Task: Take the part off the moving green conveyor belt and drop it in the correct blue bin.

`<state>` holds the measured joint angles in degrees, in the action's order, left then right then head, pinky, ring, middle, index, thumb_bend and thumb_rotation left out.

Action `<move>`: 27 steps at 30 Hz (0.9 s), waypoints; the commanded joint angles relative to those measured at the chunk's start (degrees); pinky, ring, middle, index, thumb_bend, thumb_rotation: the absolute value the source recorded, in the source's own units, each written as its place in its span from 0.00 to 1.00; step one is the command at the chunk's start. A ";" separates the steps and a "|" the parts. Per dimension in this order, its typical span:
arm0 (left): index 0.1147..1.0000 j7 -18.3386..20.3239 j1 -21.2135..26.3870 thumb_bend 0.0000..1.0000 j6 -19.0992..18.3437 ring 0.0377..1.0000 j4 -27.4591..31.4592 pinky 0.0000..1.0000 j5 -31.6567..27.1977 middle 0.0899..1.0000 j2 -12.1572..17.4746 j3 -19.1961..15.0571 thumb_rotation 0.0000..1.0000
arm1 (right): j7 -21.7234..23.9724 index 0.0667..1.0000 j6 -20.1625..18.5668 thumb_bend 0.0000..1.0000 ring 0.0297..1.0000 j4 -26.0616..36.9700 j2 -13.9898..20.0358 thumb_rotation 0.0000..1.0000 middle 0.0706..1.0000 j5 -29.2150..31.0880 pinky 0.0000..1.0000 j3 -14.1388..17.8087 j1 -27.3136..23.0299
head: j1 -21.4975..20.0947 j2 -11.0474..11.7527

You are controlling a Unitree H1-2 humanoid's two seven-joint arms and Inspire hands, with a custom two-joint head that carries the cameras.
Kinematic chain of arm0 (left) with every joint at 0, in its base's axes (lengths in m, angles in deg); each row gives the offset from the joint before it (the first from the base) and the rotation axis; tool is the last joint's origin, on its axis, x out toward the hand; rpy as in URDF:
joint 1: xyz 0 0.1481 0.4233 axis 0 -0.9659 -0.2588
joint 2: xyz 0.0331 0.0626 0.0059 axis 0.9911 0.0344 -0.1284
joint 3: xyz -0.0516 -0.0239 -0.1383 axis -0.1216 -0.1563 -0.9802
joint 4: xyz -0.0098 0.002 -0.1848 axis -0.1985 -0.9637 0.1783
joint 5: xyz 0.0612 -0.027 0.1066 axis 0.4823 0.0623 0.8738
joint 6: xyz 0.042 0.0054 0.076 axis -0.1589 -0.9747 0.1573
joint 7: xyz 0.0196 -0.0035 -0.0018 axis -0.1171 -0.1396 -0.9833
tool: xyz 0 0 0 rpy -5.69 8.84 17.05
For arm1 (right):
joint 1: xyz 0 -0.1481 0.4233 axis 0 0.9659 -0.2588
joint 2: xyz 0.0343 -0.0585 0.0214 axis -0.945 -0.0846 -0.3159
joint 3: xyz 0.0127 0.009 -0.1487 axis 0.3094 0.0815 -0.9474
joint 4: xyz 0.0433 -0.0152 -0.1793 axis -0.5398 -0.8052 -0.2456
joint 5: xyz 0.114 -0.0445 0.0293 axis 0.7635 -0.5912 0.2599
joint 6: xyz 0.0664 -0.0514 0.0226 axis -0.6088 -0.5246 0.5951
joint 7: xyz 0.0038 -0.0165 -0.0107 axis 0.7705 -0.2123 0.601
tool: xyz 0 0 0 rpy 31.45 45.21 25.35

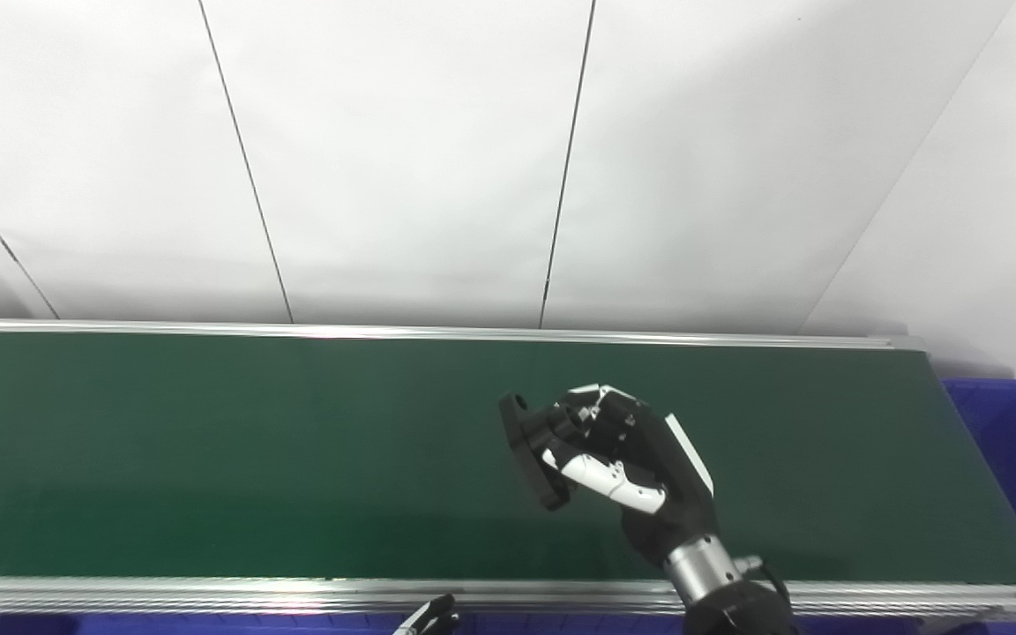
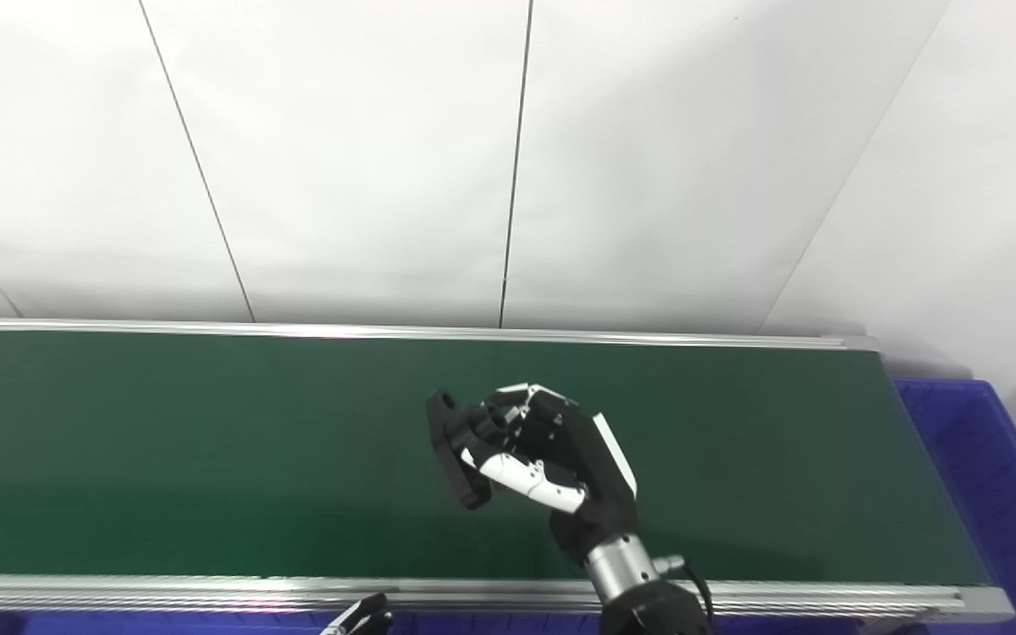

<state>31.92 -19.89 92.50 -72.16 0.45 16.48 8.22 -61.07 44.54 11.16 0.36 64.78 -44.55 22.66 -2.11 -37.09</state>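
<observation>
My right hand (image 1: 627, 463) is shut on a black flanged part (image 1: 530, 450) and holds it tilted on edge above the middle of the green conveyor belt (image 1: 208, 450). The part's flat plate faces left, with a hole near its top corner. The same hand (image 2: 552, 459) and part (image 2: 457, 451) show in the right eye view. Only the fingertips of my left hand (image 1: 429, 617) show at the bottom edge, below the belt's near rail; I cannot tell whether it is open or shut. A blue bin (image 1: 1015, 459) stands past the belt's right end.
Aluminium rails (image 1: 384, 593) run along the belt's near and far sides. A white panelled wall (image 1: 473, 159) stands behind the belt. Blue bin edges (image 1: 208, 624) show below the near rail.
</observation>
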 commanded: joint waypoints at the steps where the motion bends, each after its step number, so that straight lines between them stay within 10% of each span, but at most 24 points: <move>1: 0.90 0.98 -0.83 1.00 1.68 0.91 2.16 0.87 -0.02 0.88 0.29 -0.39 0.97 | -0.32 0.45 1.05 0.51 0.20 0.92 -0.10 0.14 0.25 1.72 0.17 0.37 -0.16 | -0.06 -0.10; 15: 0.92 3.71 -1.79 1.00 1.36 0.92 3.43 0.92 -1.00 0.90 1.05 -3.02 1.00 | -2.93 0.45 -10.47 0.51 0.16 3.22 -2.55 0.13 0.26 25.04 0.13 6.73 5.19 | -4.57 -1.57; 27: 0.95 5.97 -2.83 1.00 -1.43 0.94 8.77 0.95 -3.83 0.91 3.54 -6.29 1.00 | -10.38 0.45 -10.98 0.51 0.18 12.03 2.34 0.13 0.28 37.84 0.14 2.58 13.83 | -12.69 -9.14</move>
<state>37.22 -21.95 90.97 -65.38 -2.19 18.97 2.66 -71.46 33.17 20.76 2.44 100.26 -41.59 36.47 -14.85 -46.22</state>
